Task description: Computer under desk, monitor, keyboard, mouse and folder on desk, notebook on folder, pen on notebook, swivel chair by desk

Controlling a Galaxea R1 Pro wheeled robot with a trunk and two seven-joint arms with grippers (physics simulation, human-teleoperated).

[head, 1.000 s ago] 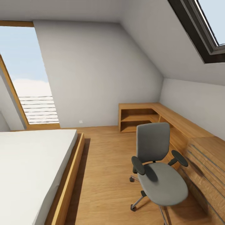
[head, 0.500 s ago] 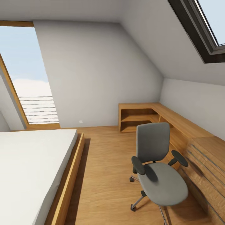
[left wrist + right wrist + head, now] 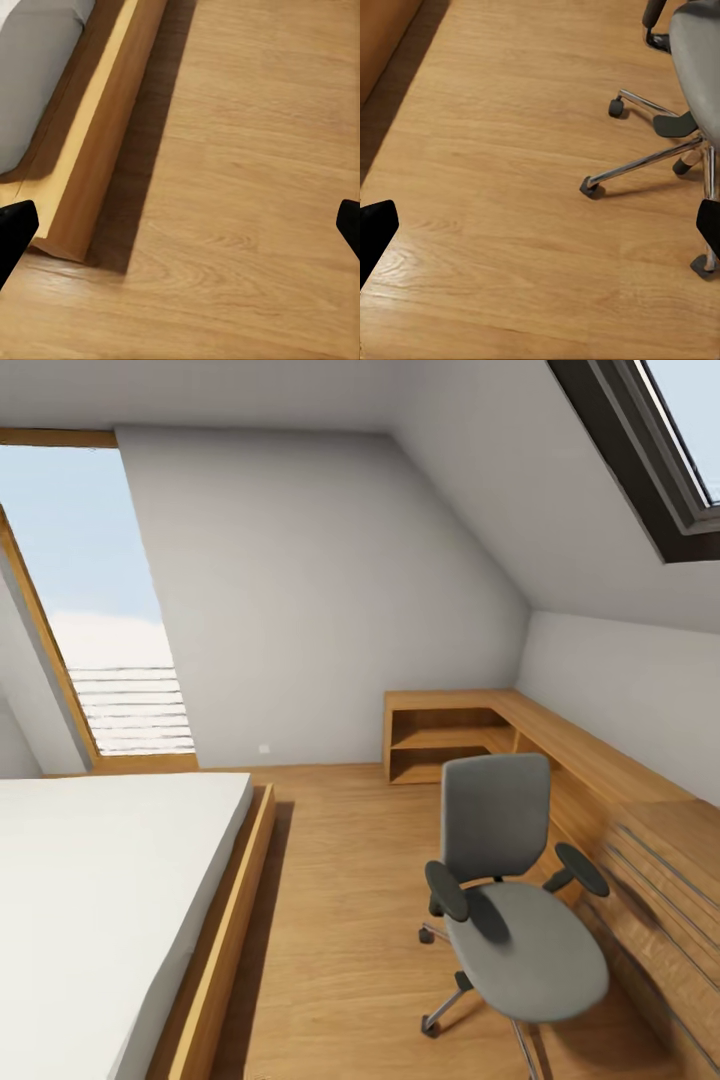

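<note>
Head view, room: attic bedroom with smooth pale grey sloped walls, a light wood plank floor point(image 3: 340, 920) and a dark-framed skylight point(image 3: 640, 450) set in the slope at upper right.
Bed: low wooden frame point(image 3: 215, 960) with a flat white mattress point(image 3: 90, 900), at left.
Window: tall, wood-trimmed opening point(image 3: 90, 610) behind the bed, sky and pale slats beyond.
Swivel chair: grey upholstered swivel chair point(image 3: 515, 920) at right of the floor, tall squarish back, rounded seat bare on top, black padded armrests, chrome legs on castors.
Furniture by the chair: light wooden open shelf unit point(image 3: 440, 735) in the far corner, running on along the right wall into a wooden dresser point(image 3: 665, 890) with long bar handles, just beside the chair.
Left wrist view: glossy plank floor point(image 3: 247, 195) with clear grain, and the squared corner of the bed frame point(image 3: 97, 150) with a strip of grey-shaded mattress above; a dark shadow runs along the frame.
Left tool: two black fingertips point(image 3: 15, 229) at opposite edges, spread wide apart, nothing between them; midpoint point(image 3: 180, 229).
Right wrist view: chrome star base point(image 3: 656, 157) of the chair with small black castors resting on the floor, the grey seat edge above them; the head view hides much of this base under the seat.
Right tool: black fingertips point(image 3: 375, 229) at opposite edges, spread wide apart, holding nothing; midpoint point(image 3: 540, 229), above bare planks near the chair base.
</note>
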